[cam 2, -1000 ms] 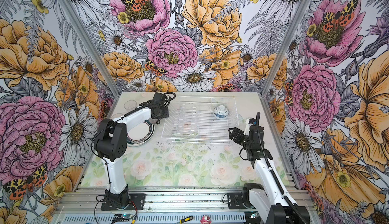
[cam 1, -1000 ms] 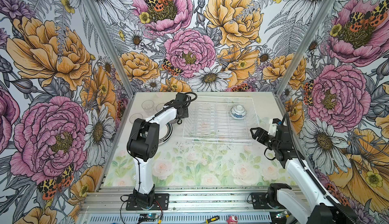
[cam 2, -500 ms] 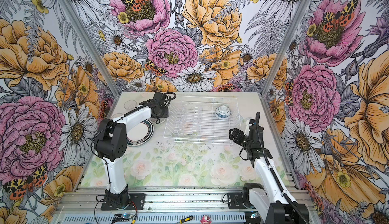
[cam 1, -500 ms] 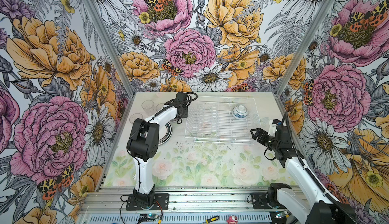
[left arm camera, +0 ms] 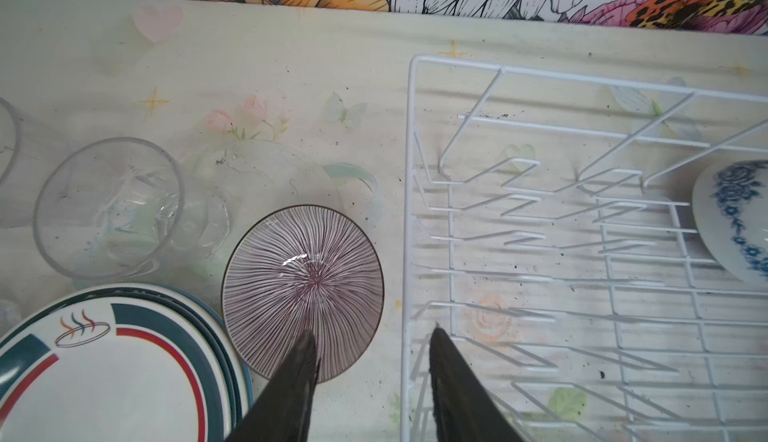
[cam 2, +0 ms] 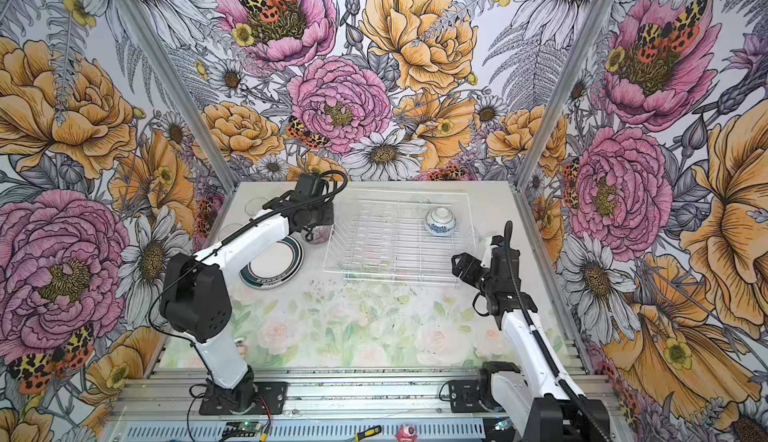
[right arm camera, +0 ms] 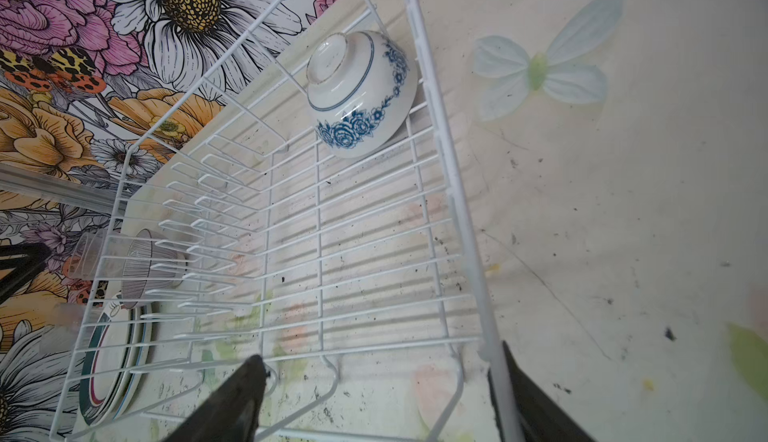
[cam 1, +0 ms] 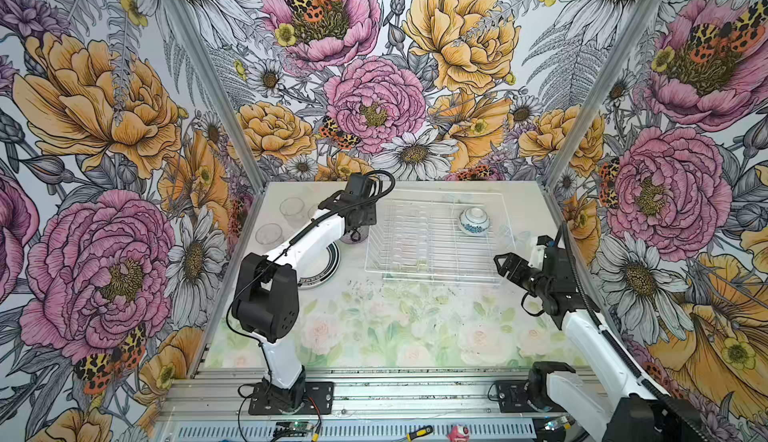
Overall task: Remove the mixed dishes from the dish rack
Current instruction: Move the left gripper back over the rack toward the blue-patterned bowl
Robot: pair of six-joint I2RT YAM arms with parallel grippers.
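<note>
The white wire dish rack (cam 1: 432,273) (cam 2: 395,274) holds one upturned white bowl with blue flowers (cam 1: 473,220) (right arm camera: 361,95) in its far right corner. My left gripper (left arm camera: 372,338) hangs open just left of the rack's side wire (left arm camera: 409,211). One of its fingers is over the rim of a purple-striped bowl (left arm camera: 303,278) that stands on the table. My right gripper (right arm camera: 380,371) (cam 1: 503,263) is open at the rack's near right corner. It straddles the side wire (right arm camera: 455,195) and grips nothing.
Left of the rack stand stacked plates (cam 1: 322,267) (left arm camera: 104,377), clear tumblers (cam 1: 292,207) (left arm camera: 108,207) and a clear glass bowl (left arm camera: 266,174). The back wall runs close behind the rack. The table's front half shows only a floral cloth.
My left gripper has opened and let go of the striped bowl, which now rests on the table. The rack shifted slightly. The right arm has not moved.
</note>
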